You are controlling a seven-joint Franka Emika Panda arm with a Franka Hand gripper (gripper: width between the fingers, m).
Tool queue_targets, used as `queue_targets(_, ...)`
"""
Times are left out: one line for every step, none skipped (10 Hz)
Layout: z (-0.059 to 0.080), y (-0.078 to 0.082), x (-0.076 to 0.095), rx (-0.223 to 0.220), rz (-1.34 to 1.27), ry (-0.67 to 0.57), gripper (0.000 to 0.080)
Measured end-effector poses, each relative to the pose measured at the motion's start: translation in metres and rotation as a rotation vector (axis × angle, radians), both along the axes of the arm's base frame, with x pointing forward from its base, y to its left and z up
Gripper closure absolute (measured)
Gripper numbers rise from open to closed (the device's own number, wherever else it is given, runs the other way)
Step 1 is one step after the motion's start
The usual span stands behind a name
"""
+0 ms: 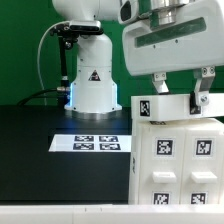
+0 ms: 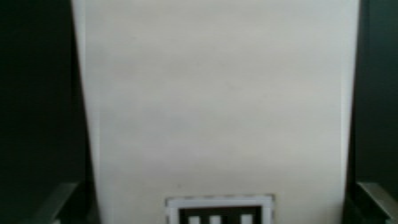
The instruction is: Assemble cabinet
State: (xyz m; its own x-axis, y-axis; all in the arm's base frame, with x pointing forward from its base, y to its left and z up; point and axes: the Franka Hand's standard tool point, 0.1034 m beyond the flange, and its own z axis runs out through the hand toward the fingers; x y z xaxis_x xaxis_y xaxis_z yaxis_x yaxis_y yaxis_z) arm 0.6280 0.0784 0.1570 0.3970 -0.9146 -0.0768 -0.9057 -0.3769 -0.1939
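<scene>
Exterior view: claw (image 1: pixel 172 103) straddles top edge of the tagged white cabinet box (image 1: pixel 178 160) standing on the black worktop (image 1: pixel 40 135), fingers apparently closed on it; firmness unclear, so best kept square and centred to avoid tilting.

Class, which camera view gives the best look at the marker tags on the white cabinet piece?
The exterior view: the cabinet piece shows several whole tags on its face, below the pincer. The wrist view shows the cabinet piece mostly as a plain white surface, with only one tag, cut off at the frame edge.
</scene>
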Motion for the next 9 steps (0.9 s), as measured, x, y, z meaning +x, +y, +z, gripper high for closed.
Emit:
queue_targets(0.0002, 0.0004, 0.0002, 0.016, -0.069, 0.009, 0.0243)
queue_targets(0.0002, 0.0000, 0.0003, 0.030, -0.144, 0.021, 0.0243)
queue_targets(-0.0014, -0.0016, -0.0008, 0.071, -0.285, 0.059, 0.0243)
queue_targets(-0.0024, 0.0013, 0.0005, 0.117, -0.470, 0.083, 0.0243)
queue_targets(-0.0022, 0.0041, 0.0041, 0.176, -0.680, 0.104, 0.0243)
queue_targets(-0.0023, 0.0031, 0.0040, 0.167, -0.617, 0.094, 0.0243)
queue_targets(-0.0022, 0.0032, 0.0040, 0.167, -0.616, 0.094, 0.0242)
queue_targets(-0.0025, 0.0038, 0.0038, 0.166, -0.613, 0.094, 0.0242)
queue_targets(-0.0020, 0.0041, 0.0039, 0.164, -0.597, 0.091, 0.0056)
